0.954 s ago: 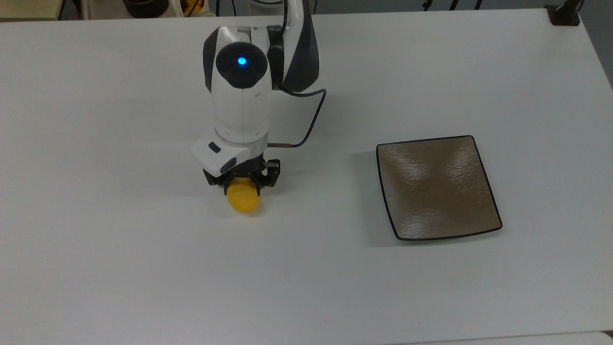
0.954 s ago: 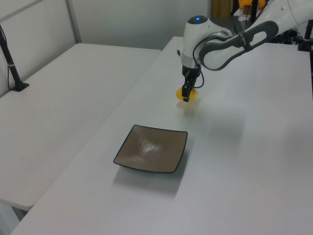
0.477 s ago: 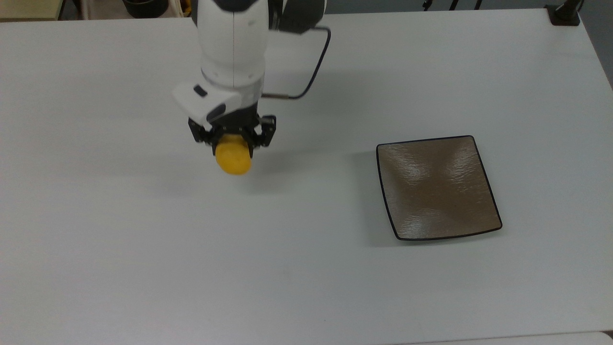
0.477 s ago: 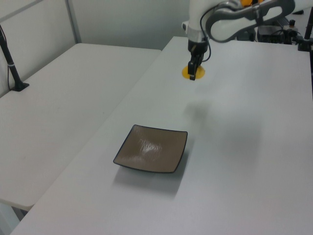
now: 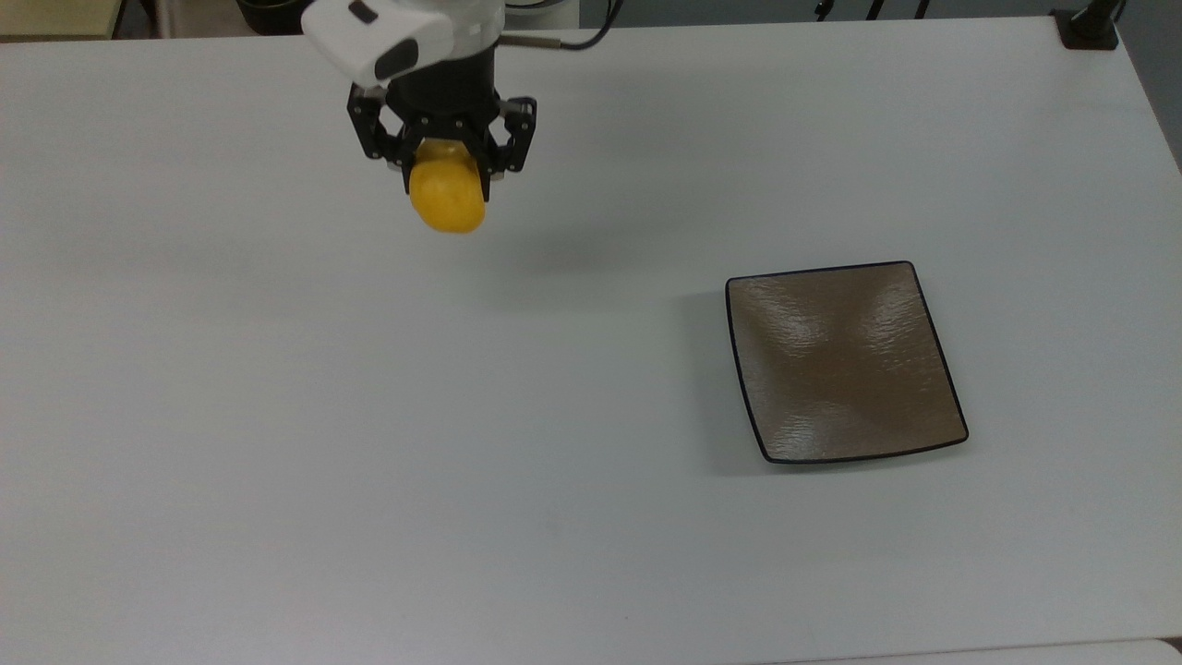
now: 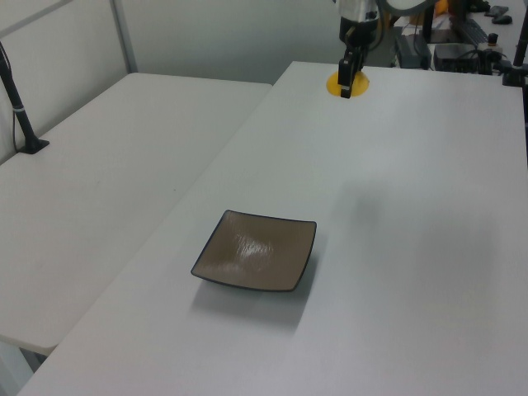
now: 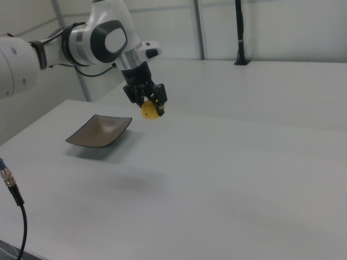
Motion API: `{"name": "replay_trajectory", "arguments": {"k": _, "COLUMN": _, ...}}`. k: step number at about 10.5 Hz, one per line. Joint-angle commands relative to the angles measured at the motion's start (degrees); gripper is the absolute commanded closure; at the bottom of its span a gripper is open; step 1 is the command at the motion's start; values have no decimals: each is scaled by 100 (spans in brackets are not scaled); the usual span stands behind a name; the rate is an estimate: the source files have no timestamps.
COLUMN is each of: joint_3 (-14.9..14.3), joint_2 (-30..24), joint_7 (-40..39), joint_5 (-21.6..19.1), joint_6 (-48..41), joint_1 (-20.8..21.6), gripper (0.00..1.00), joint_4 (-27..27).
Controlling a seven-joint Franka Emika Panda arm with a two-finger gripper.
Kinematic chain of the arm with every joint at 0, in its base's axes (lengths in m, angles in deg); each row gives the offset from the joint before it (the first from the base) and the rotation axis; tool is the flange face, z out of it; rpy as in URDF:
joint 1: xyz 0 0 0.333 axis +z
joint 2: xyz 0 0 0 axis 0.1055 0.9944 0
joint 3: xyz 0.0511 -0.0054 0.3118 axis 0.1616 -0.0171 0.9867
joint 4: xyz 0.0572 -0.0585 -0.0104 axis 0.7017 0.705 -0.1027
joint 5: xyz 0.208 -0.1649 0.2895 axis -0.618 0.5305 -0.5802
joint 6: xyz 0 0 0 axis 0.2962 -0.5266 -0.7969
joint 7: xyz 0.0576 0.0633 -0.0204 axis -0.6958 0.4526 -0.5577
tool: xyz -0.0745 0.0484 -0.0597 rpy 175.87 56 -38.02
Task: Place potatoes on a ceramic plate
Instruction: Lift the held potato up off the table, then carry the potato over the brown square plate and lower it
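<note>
The yellow potato (image 5: pixel 448 197) hangs high above the white table, held between the black fingers of my gripper (image 5: pixel 446 174), which is shut on it. In the left view the potato (image 6: pixel 339 83) sits under the gripper (image 6: pixel 347 82) near the far end of the table. In the right view the gripper (image 7: pixel 147 106) holds the potato (image 7: pixel 149 112) in the air, to the right of the plate. The square brown-grey ceramic plate (image 5: pixel 842 360) lies flat on the table at the top view's right, nothing on it. The plate (image 6: pixel 256 250) is well apart from the gripper; it also lies at the right view's left (image 7: pixel 100 130).
The white table (image 5: pixel 369 462) spreads wide around the plate. A second white table (image 6: pixel 107 181) stands at the left view's left. A black post (image 6: pixel 18 107) rises from it, and a black cable (image 7: pixel 16 206) hangs at the right view's lower left.
The gripper has risen from the table with the potato in its grip, moving toward the top view's upper edge. The plate has not moved.
</note>
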Motion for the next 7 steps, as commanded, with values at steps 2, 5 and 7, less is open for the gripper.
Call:
{"name": "replay_trajectory", "arguments": {"k": 2, "joint_3": -43, "joint_2": -961, "joint_7": -220, "joint_5": -440, "joint_6": -13, "joint_1": 134, "gripper": 87, "joint_4": 960}}
{"name": "replay_trajectory", "arguments": {"k": 5, "joint_3": -148, "joint_2": -945, "joint_7": -167, "joint_5": -440, "joint_6": -4, "joint_1": 617, "gripper": 87, "joint_4": 961}}
{"name": "replay_trajectory", "arguments": {"k": 7, "joint_3": -157, "joint_2": -866, "joint_7": -54, "joint_5": -580, "joint_6": 39, "joint_1": 863, "gripper": 87, "joint_4": 917}}
